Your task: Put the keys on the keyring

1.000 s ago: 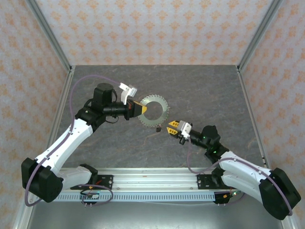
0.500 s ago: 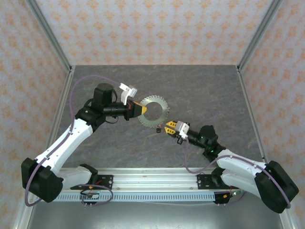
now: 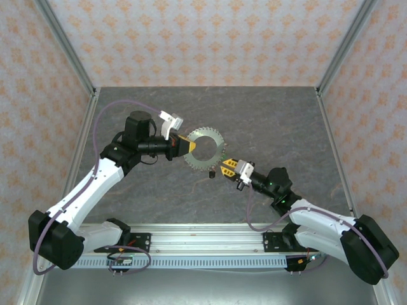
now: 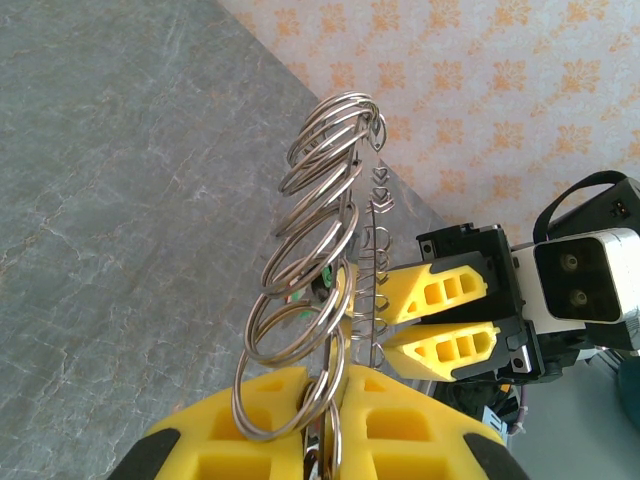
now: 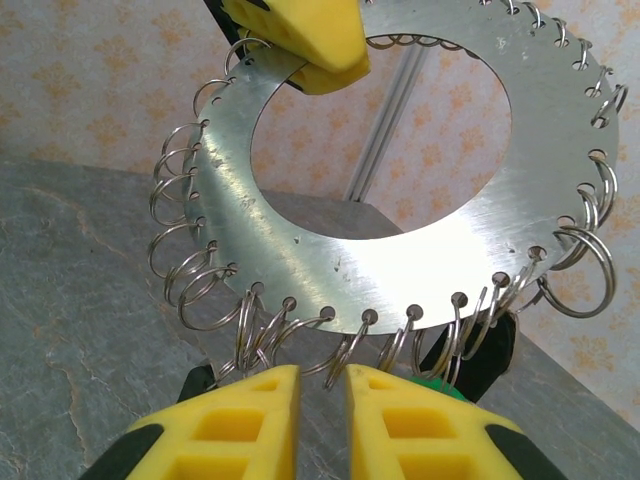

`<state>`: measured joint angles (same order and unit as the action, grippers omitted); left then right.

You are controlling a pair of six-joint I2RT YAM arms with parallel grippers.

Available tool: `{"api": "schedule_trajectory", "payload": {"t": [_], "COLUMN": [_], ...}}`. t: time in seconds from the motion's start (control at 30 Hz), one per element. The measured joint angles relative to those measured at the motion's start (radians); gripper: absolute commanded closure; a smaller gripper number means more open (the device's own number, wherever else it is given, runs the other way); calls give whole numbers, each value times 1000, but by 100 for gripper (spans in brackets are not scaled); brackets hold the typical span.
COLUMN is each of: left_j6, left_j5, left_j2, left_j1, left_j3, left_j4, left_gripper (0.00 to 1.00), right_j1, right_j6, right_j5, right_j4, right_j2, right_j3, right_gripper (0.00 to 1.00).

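Your left fingers (image 4: 400, 435) are clenched on the rim of the keyring (image 5: 300, 260). They hold it up in the air, on its edge, above the surface (image 3: 267, 121). Your right fingers (image 5: 250, 425) sit just under the low rim, almost together with a thin gap. I cannot tell if they pinch anything.

Little wire loops (image 5: 258, 335) hang all along the rim, and some hang right at that gap. A green key (image 5: 440, 385) shows just behind the loops. I cannot tell if it is on a loop yet. A small dark thing (image 3: 210, 171), likely a key, hangs from a loop at the low rim of the ring.

The step looks like working a key onto one loop. Do not move the left arm at all. Move the right fingers slowly and only a little. Pick one loop, because the loops are crowded and easy to mix up. Do not push up hard on the rim, or the ring may twist in the left fingers. Watch the right wrist view, which shows the loops best.
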<state>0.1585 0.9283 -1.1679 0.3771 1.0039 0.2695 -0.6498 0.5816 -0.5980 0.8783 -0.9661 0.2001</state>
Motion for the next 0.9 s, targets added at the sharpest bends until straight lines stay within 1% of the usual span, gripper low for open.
{"api": "schedule_trajectory", "payload": {"t": [0.17, 0.33, 0.5, 0.9], "left_j6": [0, 1, 10, 27], "left_j5": [0, 0, 0, 0], "left_j2": [0, 0, 0, 29], "left_j1": [0, 0, 0, 0], "left_j3": [0, 0, 0, 0], "left_j4": [0, 0, 0, 0], "left_gripper": [100, 100, 100, 100], "right_j1": [0, 0, -1, -17], "right_j6": [0, -1, 0, 2], "right_j5": [5, 7, -2, 15], "right_j4": [14, 36, 42, 44], "right_j2": [-20, -30, -34, -63], "right_j3": [0, 6, 13, 13], "right_gripper": [81, 84, 85, 82]}}
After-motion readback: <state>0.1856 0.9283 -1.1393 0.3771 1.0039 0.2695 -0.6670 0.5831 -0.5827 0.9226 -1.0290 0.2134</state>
